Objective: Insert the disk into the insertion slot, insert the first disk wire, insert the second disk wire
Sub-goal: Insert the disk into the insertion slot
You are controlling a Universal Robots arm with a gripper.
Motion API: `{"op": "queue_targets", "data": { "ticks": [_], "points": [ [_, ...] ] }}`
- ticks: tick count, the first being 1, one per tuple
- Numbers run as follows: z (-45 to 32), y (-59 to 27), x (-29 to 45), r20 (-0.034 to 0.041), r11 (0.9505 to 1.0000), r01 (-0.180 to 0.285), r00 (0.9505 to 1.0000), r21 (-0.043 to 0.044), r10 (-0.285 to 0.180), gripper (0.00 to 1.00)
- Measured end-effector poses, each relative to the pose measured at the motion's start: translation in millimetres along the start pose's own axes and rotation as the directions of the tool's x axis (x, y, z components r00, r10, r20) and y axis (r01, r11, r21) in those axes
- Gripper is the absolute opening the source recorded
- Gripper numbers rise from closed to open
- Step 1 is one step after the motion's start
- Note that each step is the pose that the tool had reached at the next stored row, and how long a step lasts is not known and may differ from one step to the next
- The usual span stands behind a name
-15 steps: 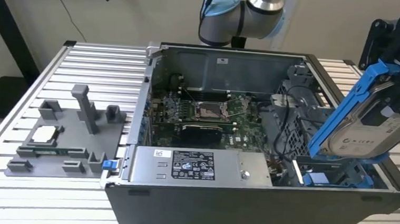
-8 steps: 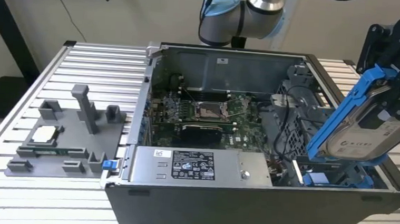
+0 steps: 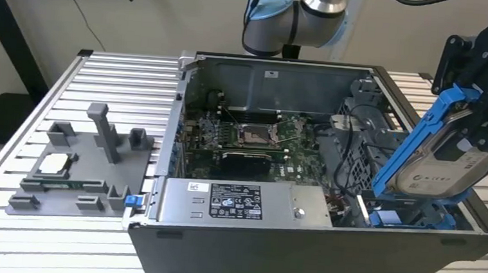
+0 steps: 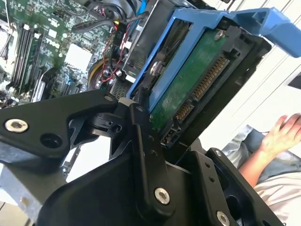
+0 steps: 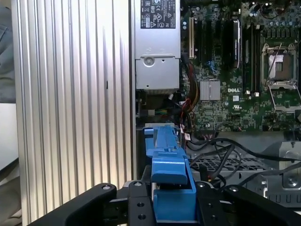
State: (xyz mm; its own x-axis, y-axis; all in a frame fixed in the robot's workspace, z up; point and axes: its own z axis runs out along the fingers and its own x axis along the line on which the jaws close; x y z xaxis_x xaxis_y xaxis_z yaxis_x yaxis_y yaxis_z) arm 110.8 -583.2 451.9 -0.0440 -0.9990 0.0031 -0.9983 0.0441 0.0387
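Disk (image 3: 438,166) held tilted above the insertion slot (image 3: 406,217), claw (image 5: 173,200) clamped on it

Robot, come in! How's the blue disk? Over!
Gripper shut on the disk. Disk tilted, lower end at the insertion slot, not in. Black cables close beside.

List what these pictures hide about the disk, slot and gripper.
- Exterior view: insertion slot interior, mostly hidden behind the tilted disk.
- Exterior view: gripper, cut off by the right edge.
- First wrist view: slot mouth, hidden beneath the disk's blue carrier.
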Motion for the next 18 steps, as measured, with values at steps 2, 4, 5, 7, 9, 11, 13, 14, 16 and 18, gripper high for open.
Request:
{"op": "queue_targets", "data": {
  "ticks": [2, 4, 5, 7, 9, 11, 13, 14, 16, 18],
  "points": [
    [0.0, 0.1, 0.0, 0.0003, 1.0000, 0.000, 1.0000, 0.0000, 0.000, 0.00],
    [0.0, 0.1, 0.0, 0.0005, 1.0000, 0.000, 1.0000, 0.0000, 0.000, 0.00],
    [0.0, 0.1, 0.0, 0.0005, 1.0000, 0.000, 1.0000, 0.0000, 0.000, 0.00],
    [0.0, 0.0, 0.0, 0.0008, 1.0000, 0.000, 1.0000, 0.0000, 0.000, 0.00],
    [0.0, 0.0, 0.0, 0.0010, 1.0000, 0.000, 1.0000, -0.0001, 0.000, 0.00],
    [0.7, 0.0, 0.0, 0.0010, 1.0000, 0.000, 1.0000, -0.0001, 0.000, 0.00],
    [2.4, -0.1, 0.0, 0.0010, 1.0000, 0.000, 1.0000, 0.0000, 0.000, 0.00],
    [3.7, -0.1, 0.0, 0.0010, 1.0000, 0.000, 1.0000, 0.0002, 0.000, 0.00],
    [7.0, -0.3, 0.0, 0.0014, 1.0000, 0.000, 1.0000, 0.0019, 0.000, 0.00],
    [10.5, -0.5, 0.0, 0.0036, 1.0000, 0.000, 1.0000, 0.0027, 0.000, 0.00]
  ]
}}
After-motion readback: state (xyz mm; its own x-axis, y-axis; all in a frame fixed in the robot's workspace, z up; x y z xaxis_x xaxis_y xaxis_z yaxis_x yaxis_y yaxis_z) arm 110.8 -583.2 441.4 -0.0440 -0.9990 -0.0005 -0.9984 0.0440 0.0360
